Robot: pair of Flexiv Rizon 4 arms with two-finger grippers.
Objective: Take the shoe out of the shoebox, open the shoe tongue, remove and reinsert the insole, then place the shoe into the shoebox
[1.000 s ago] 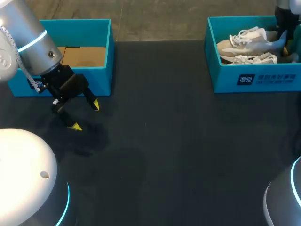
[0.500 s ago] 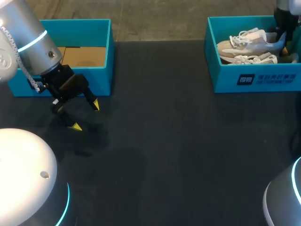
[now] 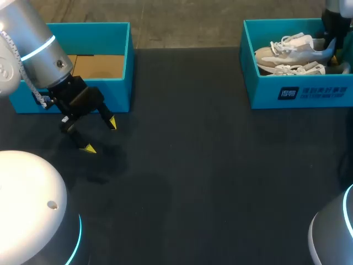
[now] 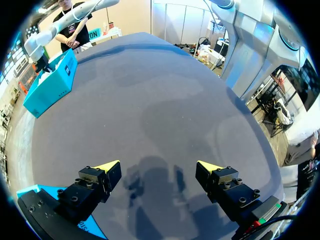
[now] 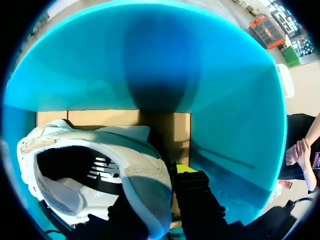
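Nothing moved since a second ago. Left gripper [image 3: 100,135] wide open near table's [image 3: 209,165] left edge. Right gripper [image 3: 331,44] at shoe [image 3: 292,49] heel inside shoebox [image 3: 298,94], far right corner; grip cannot tell. Risk: shallow heel pinch slips on lift.

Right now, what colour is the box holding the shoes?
The shoebox is turquoise blue, seen best in the head view.

The silver-grey left arm [image 3: 33,52] bears a cyan ring; its black, screw-studded end effector [image 3: 99,135] has yellow tips.

Pale laced shoe [image 3: 291,51] lies inside teal shoebox [image 3: 265,93].
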